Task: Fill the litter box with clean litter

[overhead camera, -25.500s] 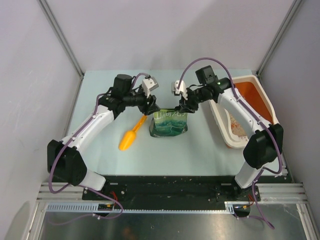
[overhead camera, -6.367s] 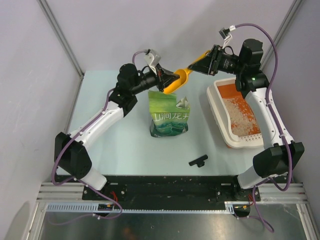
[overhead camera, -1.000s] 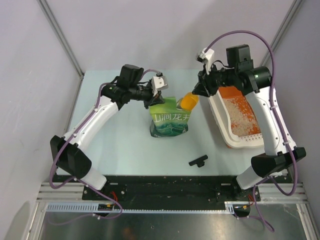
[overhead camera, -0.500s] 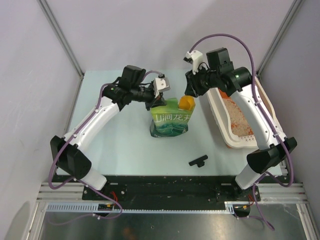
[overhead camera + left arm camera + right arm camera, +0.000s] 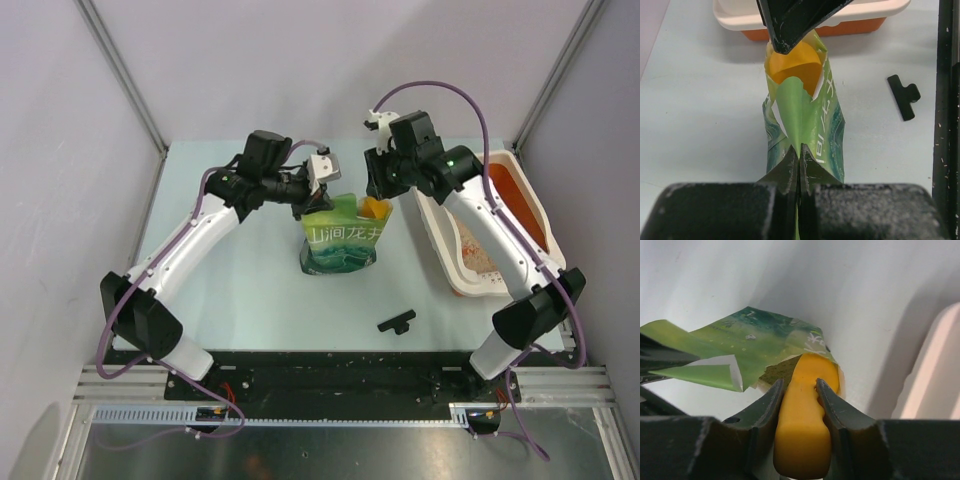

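The litter box [image 5: 535, 222], white with an orange inside, lies at the right, partly behind my right arm. Pale clean litter [image 5: 478, 256] covers its near end. A green bag [image 5: 340, 246] stands at the table's middle. My left gripper [image 5: 799, 150] is shut on the bag's [image 5: 826, 134] top edge and holds the mouth apart. My right gripper [image 5: 799, 385] is shut on the handle of an orange scoop [image 5: 802, 432]. The scoop's [image 5: 372, 208] bowl is down in the bag's mouth. Brownish granules [image 5: 777, 371] show inside the bag [image 5: 755, 337].
A black clip [image 5: 397, 321] lies on the table in front of the bag, also in the left wrist view [image 5: 904, 96]. Grey walls close in the table on the left, back and right. The litter box's rim [image 5: 740, 20] is just to the right of the bag.
My right gripper has swung left and lowered the scoop from beside the litter box into the bag's mouth. The left gripper has taken hold of the bag.
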Available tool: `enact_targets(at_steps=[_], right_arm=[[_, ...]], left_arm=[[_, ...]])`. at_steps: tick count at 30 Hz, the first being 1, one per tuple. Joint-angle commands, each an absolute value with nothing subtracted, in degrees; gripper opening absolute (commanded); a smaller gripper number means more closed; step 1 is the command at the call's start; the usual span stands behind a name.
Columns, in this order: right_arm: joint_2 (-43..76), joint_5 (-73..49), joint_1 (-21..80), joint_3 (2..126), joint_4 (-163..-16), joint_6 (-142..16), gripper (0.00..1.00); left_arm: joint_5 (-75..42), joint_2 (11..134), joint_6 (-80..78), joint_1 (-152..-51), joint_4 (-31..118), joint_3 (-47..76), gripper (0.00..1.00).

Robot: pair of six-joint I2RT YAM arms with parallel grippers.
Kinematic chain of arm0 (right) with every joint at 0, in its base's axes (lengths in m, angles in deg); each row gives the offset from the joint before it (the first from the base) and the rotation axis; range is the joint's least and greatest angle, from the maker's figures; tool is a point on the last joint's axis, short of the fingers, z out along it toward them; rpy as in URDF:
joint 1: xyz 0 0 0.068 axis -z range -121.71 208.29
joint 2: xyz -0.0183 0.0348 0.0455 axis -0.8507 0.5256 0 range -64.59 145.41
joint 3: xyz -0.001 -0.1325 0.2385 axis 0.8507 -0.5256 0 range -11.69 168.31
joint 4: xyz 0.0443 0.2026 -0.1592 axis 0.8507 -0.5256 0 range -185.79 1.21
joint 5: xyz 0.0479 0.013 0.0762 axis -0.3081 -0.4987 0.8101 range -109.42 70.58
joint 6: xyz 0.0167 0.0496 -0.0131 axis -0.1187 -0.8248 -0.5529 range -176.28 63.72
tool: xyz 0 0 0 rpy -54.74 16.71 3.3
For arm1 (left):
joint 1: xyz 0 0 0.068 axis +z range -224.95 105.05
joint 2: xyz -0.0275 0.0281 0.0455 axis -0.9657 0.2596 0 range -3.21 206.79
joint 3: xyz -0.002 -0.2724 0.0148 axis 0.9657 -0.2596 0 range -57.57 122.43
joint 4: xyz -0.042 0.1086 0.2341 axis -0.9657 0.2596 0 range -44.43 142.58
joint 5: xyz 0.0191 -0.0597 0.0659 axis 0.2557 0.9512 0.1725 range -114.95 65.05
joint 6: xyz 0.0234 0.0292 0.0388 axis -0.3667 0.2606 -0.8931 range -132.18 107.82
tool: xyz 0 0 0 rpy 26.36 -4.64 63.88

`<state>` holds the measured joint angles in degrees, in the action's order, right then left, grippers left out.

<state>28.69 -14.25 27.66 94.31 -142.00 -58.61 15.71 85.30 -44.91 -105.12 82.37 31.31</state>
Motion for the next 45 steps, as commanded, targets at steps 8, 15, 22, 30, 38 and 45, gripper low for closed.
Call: enact_targets(at_steps=[8,15,22,30,38,45], right_arm=[[27.4,-36.3,25.9,84.8,-135.9,-64.7,0.0],[27.1,-32.2,27.0,75.4,-129.5,-69.2,0.0],[28.0,-25.0,27.6,70.4,-127.7,-69.7,0.0],[29.7,-6.5,31.1,65.2,-120.7,-78.8,0.0],[30.2,11.9,38.8,64.0,-108.2,-86.3,0.0],[33.2,30.4,49.7,64.0,-101.6,-96.0,0.0]], left_arm=[[20.5,84.2,-38.2,-106.6,72.7,31.0,0.0],[20.7,84.2,-36.5,-107.2,70.5,30.7,0.0],[20.0,85.1,-36.4,-108.0,68.7,32.1,0.0],[18.6,84.9,-36.2,-108.3,68.5,32.2,0.0],[14.6,81.4,-38.1,-109.2,68.4,27.2,0.0],[4.9,78.3,-42.8,-109.9,68.5,23.8,0.0]])
